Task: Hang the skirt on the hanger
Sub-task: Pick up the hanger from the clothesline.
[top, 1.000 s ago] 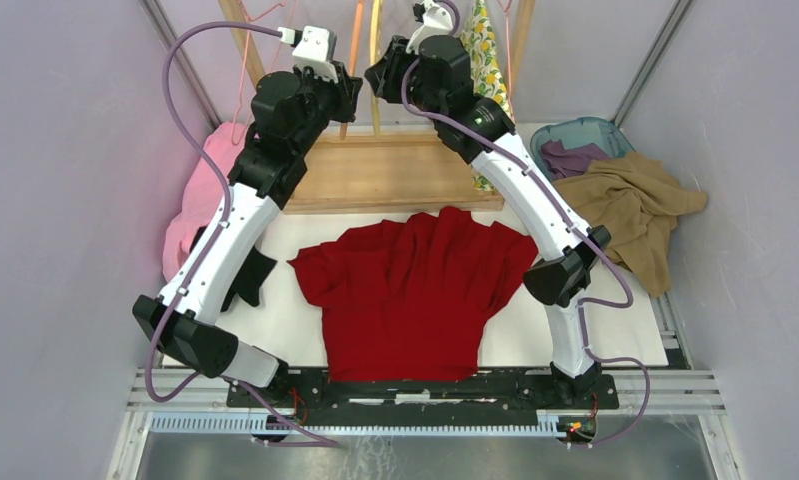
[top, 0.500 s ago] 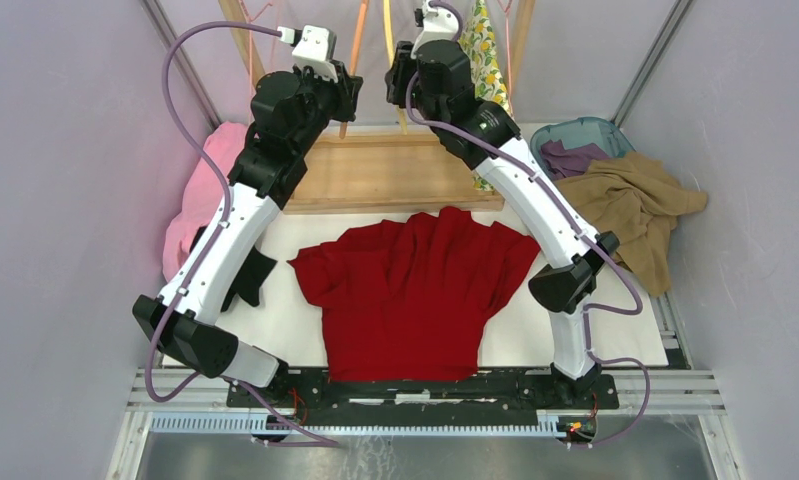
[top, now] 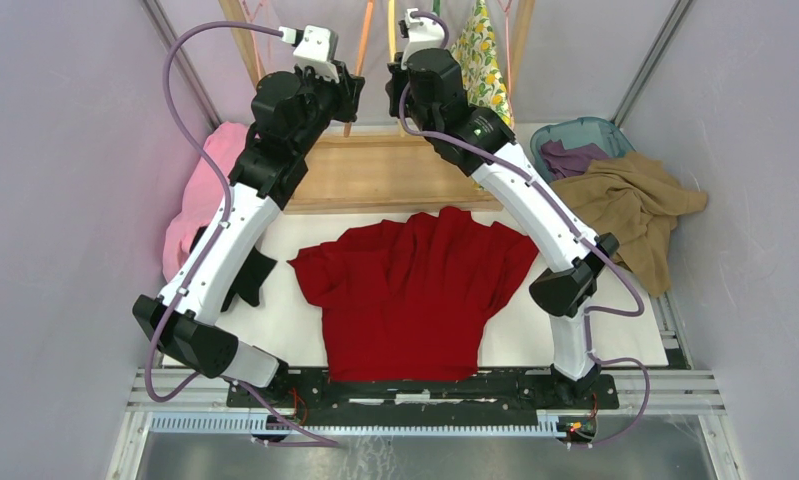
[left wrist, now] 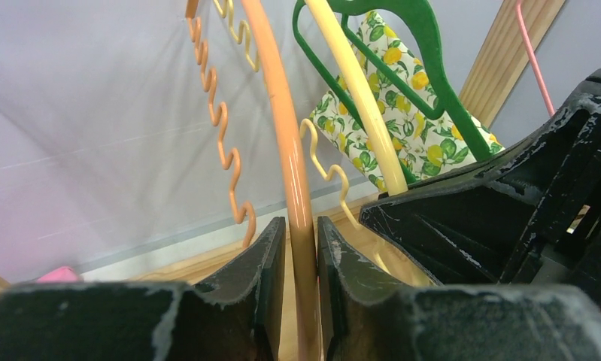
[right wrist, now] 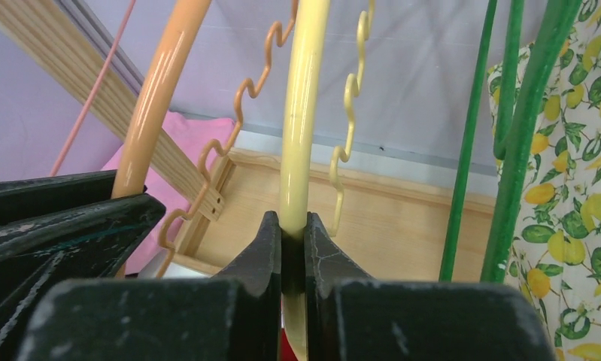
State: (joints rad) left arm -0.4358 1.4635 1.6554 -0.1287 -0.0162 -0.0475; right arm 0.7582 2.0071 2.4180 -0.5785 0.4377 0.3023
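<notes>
The lemon-print skirt hangs at the back right behind a green hanger. It also shows in the left wrist view and the right wrist view. The thin pink hanger hangs by the wooden rack post, free of both grippers; a pink wire also shows in the right wrist view. My left gripper is part open around an orange hanger. My right gripper is shut on a yellow hanger. Both grippers are raised at the rack, left of the skirt.
A red garment lies spread on the white mat between the arms. A tan garment and a blue bin of purple cloth sit at the right. A pink garment lies at the left. The wooden rack base is behind the red garment.
My right gripper has moved right with the yellow hanger, closer to the skirt and away from my left gripper. The left arm has barely moved.
</notes>
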